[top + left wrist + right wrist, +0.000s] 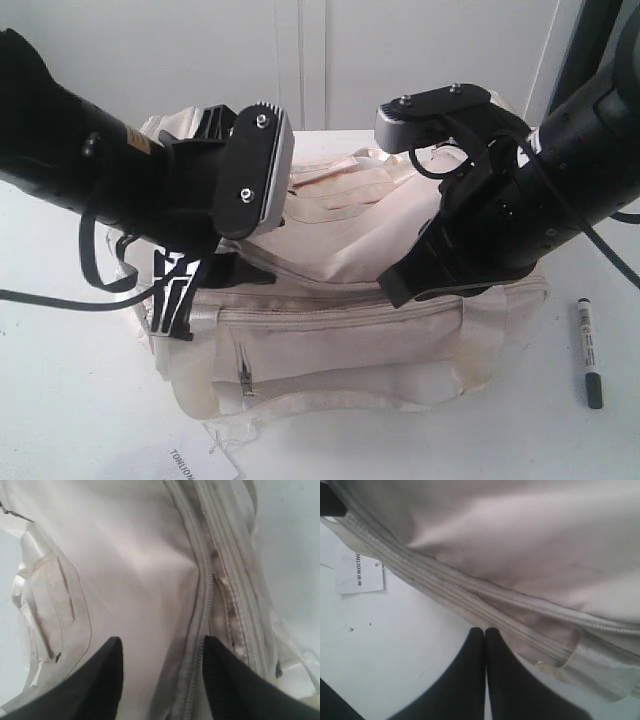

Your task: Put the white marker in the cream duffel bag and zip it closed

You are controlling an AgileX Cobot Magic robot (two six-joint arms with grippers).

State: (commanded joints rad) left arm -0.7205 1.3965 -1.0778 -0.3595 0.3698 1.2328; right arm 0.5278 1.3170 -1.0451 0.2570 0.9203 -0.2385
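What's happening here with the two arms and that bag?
The robot is working over the cream duffel bag. The left claw is open just above its fabric beside a zip; the right claw is shut, empty, by a zip at the bag's edge. The white marker lies on the table beside the bag, on the right claw's side, not yet picked up.

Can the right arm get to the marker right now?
Probably yes: the marker lies uncovered on the table beside the bag, on that arm's side, though the right gripper is shut.
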